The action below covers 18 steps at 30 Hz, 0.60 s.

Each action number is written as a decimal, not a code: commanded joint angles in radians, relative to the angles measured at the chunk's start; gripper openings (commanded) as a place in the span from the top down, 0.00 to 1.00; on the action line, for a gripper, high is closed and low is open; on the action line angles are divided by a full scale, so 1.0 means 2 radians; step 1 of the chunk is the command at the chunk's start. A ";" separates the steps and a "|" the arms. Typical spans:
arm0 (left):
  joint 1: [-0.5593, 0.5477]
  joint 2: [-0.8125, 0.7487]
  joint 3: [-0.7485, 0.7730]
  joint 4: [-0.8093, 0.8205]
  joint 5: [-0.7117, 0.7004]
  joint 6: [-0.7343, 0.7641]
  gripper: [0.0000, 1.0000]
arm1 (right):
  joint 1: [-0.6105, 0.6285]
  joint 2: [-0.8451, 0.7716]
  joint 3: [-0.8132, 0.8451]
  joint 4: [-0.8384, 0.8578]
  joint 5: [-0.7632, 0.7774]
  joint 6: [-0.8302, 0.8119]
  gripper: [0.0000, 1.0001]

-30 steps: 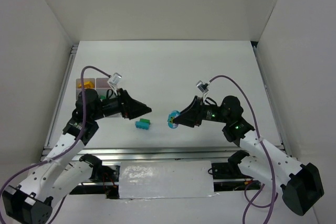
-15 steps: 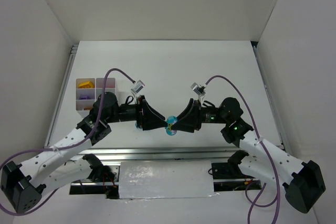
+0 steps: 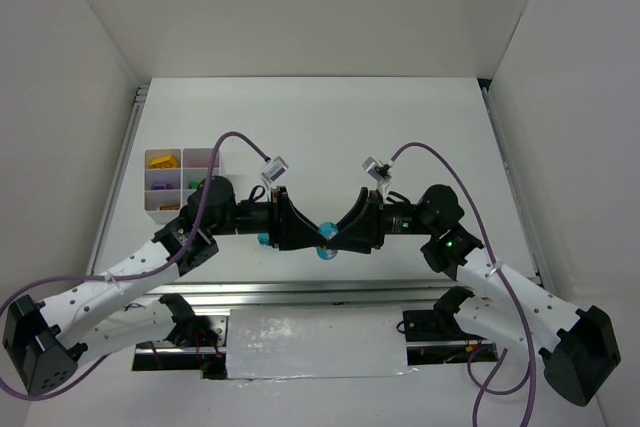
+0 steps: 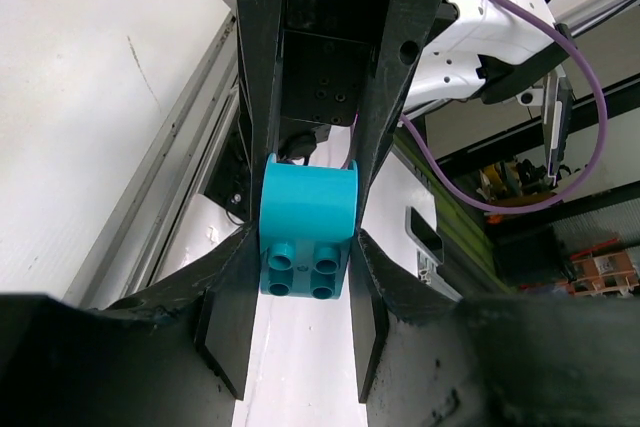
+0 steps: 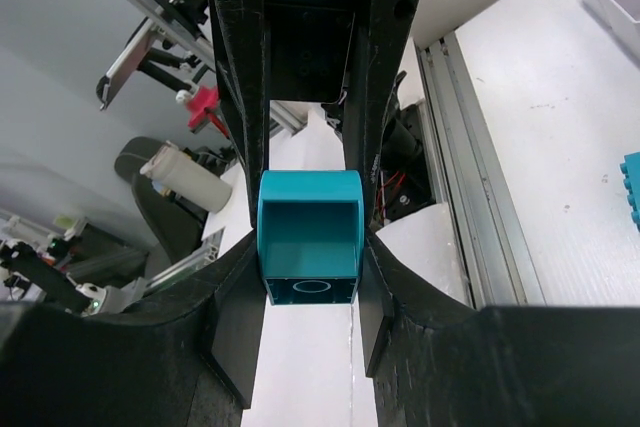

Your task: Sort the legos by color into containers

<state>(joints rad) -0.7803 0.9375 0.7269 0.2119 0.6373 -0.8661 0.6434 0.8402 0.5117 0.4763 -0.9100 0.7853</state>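
A teal lego (image 3: 325,241) hangs high above the table's near middle, and both grippers meet on it. My right gripper (image 3: 333,238) is shut on it from the right. My left gripper (image 3: 317,237) grips it from the left, its jaws pressed to both sides. The left wrist view shows the teal lego's (image 4: 307,225) studded face, my left gripper (image 4: 305,247) around it, and the right fingers (image 4: 385,97) beyond. In the right wrist view the teal lego's (image 5: 310,235) hollow underside sits in my right gripper (image 5: 310,259). The containers (image 3: 184,173) stand far left, holding yellow, purple and green legos.
Another teal lego (image 3: 263,238) lies on the table under my left gripper, mostly hidden, and its edge (image 5: 632,187) shows in the right wrist view. A metal rail (image 3: 300,291) runs along the table's near edge. White walls close in the back and sides.
My left arm has swung right from near the containers to the teal lego held by my right gripper. Its jaws have closed onto it. The right arm has barely moved.
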 commanded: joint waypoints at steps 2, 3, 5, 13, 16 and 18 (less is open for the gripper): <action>-0.009 0.003 0.025 0.053 -0.001 -0.002 0.91 | 0.004 0.000 0.016 -0.006 0.021 -0.024 1.00; -0.009 0.002 0.025 0.054 -0.003 -0.003 0.93 | 0.005 0.000 0.016 -0.006 0.019 -0.023 0.99; -0.009 -0.002 0.027 0.047 -0.019 0.002 1.00 | 0.004 -0.001 0.012 0.000 0.017 -0.021 0.57; 0.022 -0.058 0.069 -0.133 -0.212 0.035 1.00 | 0.003 -0.032 0.006 -0.071 0.081 -0.051 0.00; 0.060 -0.068 0.088 -0.204 -0.265 0.026 1.00 | 0.003 -0.043 0.003 -0.091 0.101 -0.057 0.00; 0.127 -0.068 0.104 -0.269 -0.313 0.006 1.00 | 0.004 -0.051 0.000 -0.108 0.119 -0.063 0.00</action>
<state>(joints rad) -0.6514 0.8146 0.8722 -0.1303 0.2180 -0.8360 0.6453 0.7719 0.5106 0.3206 -0.7498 0.7013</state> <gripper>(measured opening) 0.482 0.995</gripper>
